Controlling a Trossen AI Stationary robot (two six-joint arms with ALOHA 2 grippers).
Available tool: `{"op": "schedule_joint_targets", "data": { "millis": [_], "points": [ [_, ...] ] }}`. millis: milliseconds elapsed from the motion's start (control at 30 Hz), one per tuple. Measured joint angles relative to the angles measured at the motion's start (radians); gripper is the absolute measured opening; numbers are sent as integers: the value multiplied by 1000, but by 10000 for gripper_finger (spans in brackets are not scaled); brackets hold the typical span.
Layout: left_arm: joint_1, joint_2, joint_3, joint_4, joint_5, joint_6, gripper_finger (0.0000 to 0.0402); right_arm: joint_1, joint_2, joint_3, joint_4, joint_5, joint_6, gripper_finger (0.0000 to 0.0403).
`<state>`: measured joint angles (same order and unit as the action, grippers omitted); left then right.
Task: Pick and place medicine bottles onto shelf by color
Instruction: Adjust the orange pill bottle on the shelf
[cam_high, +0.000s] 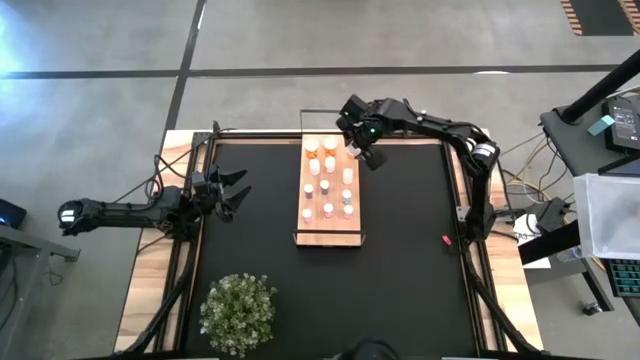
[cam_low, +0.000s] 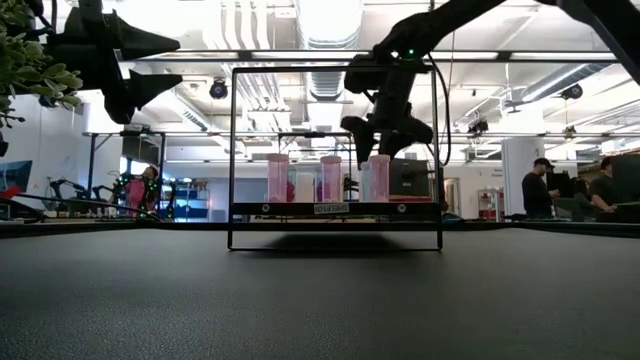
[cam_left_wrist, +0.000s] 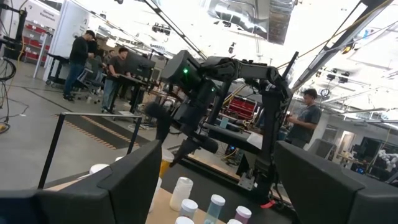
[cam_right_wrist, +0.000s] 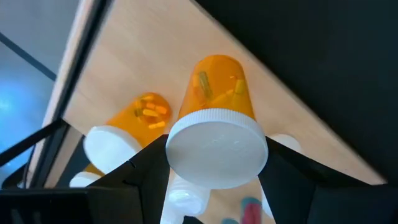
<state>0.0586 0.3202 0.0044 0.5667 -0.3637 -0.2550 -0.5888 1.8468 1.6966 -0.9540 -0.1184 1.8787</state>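
About ten medicine bottles (cam_high: 327, 187) stand in three rows on the shelf (cam_high: 329, 236). The right gripper (cam_high: 357, 148), over the shelf's far end, has its jaws clamped on an orange bottle (cam_right_wrist: 218, 89). The left gripper (cam_high: 238, 190) waits with jaws apart to the left of the shelf.

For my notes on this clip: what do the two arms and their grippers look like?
Both arms are dark, nearly black, built of slim jointed segments. The left gripper ends in two pointed, wedge-shaped black fingers. The right gripper has the same angular black fingers, and a small green light glows just behind it. Dark cables run along the right arm and loop beside the left arm's base.
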Motion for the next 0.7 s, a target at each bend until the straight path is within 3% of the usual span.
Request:
{"op": "schedule_joint_targets", "data": {
  "millis": [700],
  "points": [
    [0,0,0,0,0,0,295,4,55,0,88,-38,33,203]
  ]
}}
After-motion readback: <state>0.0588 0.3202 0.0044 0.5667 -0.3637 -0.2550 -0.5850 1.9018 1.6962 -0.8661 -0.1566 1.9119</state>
